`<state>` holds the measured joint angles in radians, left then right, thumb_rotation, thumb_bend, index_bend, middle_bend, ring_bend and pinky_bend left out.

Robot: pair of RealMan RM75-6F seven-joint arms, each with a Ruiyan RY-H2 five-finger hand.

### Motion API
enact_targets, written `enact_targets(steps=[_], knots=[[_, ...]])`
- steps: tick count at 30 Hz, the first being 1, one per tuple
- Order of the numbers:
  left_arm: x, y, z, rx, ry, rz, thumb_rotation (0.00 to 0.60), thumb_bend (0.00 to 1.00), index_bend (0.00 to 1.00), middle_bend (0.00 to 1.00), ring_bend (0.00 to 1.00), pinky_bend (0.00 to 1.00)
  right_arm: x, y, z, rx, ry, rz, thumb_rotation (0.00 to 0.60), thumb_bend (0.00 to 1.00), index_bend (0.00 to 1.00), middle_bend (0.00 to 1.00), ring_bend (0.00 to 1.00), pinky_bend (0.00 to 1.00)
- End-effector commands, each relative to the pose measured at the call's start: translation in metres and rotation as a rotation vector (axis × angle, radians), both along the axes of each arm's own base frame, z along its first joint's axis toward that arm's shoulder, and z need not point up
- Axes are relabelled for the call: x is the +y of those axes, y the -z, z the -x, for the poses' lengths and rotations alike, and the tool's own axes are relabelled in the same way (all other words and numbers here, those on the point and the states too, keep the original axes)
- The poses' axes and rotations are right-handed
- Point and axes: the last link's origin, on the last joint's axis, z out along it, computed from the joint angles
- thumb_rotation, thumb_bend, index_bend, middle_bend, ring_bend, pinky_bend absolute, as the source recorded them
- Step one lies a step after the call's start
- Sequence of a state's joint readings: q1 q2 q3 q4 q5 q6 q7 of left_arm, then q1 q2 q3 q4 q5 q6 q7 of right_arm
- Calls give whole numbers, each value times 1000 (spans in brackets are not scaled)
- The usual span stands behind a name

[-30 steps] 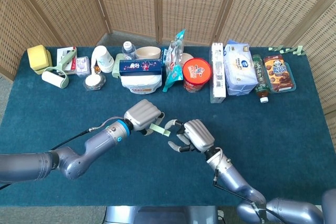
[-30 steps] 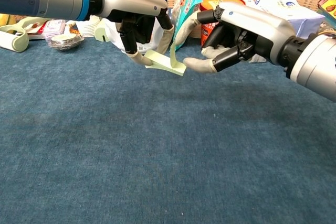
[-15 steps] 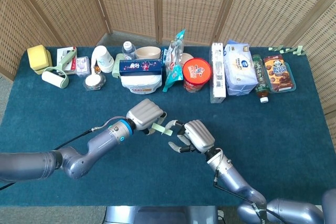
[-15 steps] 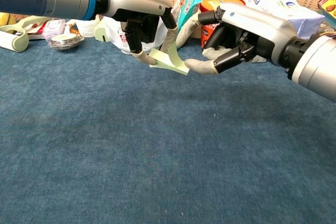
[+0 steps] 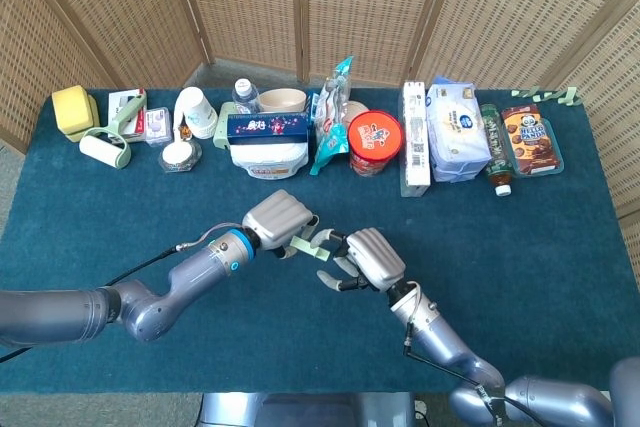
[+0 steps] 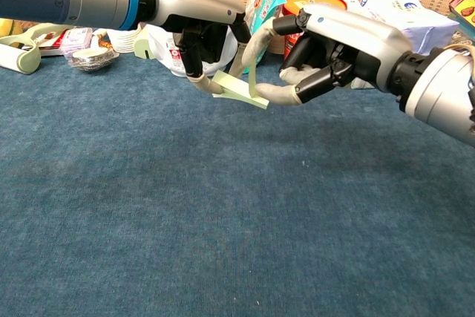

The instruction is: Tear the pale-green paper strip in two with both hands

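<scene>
A: What has the left hand [image 6: 204, 35] got?

B: Its fingers are pinched on one end of the pale-green paper strip [image 6: 239, 88], which hangs above the dark blue carpeted worktop [image 6: 223, 220], in front of the red round tin [image 5: 374, 141] that stands in the back row.

A: And the right hand [image 6: 326, 46]?

B: Just beside the strip, on the side away from the left hand. Its fingers [image 6: 276, 94] are curled inward and the lower ones reach the strip's free end, with a loop of paper rising between the two hands. Whether it has actually clamped the paper I cannot tell; the contact is too close to read in either view.

A: So which step is this?

B: I'd judge it the taking of the second grip. The strip looks whole, with no tear showing.

A: What does the next move call for?

B: A firm pinch by the right hand close beside the left's hold, then the two pulled opposite ways, one toward the red tin and one away, so the paper shears rather than slips.
</scene>
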<state>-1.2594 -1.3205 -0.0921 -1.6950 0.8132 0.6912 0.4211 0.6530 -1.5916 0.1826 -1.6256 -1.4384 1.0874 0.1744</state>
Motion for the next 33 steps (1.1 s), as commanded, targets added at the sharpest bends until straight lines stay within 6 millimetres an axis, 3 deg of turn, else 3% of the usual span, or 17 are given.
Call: enact_targets(steps=[1, 13, 24, 33], knots=[[1, 0, -1, -6, -3, -1, 600, 396, 647, 1000, 1000, 1000, 1, 2, 0, 3, 0, -5, 529, 359, 381, 1000, 1000, 975], [2, -1, -1, -5, -5, -2, 600, 396, 646, 1000, 1000, 1000, 1, 2, 1, 7, 2, -3, 531, 361, 421, 1000, 1000, 973], [0, -6, 1, 1, 0, -1, 600, 396, 646, 1000, 1000, 1000, 0, 3, 0, 15, -6, 0, 594, 430, 454, 1000, 1000, 971], [-1, -10, 5, 9, -4, -1, 600, 395, 646, 1000, 1000, 1000, -2, 4, 0, 19, -7, 5, 600, 454, 487, 1000, 1000, 970]])
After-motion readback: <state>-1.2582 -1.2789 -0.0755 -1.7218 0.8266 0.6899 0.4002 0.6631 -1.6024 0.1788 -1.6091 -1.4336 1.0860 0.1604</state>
